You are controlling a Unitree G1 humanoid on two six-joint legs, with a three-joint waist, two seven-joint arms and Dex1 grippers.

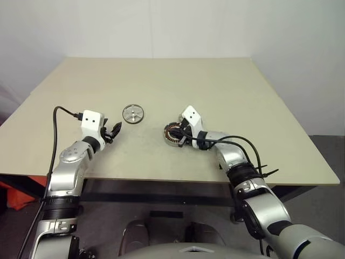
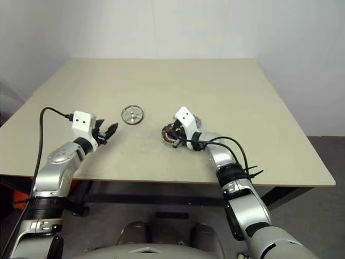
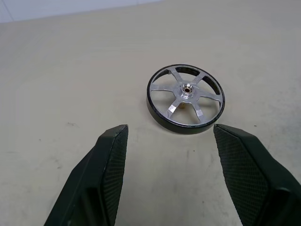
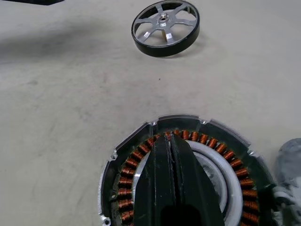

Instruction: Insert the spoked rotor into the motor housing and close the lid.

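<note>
A: Right hand point(image 4: 170, 141) pressed shut, its tips over the housing point(image 4: 188, 174); the right wrist view shows copper windings ringing a silver centre.

B: Left hand point(image 3: 169, 136) gapes wide, holding nothing. Just beyond, the rotor point(image 3: 186, 99) lies flat on the surface point(image 1: 215, 86), six spokes showing close up.

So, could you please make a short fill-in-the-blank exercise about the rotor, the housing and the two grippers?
1. The spoked rotor lies flat on the ____.
2. The left gripper has its fingers ____, with nothing between them.
3. The right gripper hovers over the motor housing with its fingers ____.
4. The windings in the housing are ____ in colour.

Missing words: table; open; shut; copper-brown
</note>
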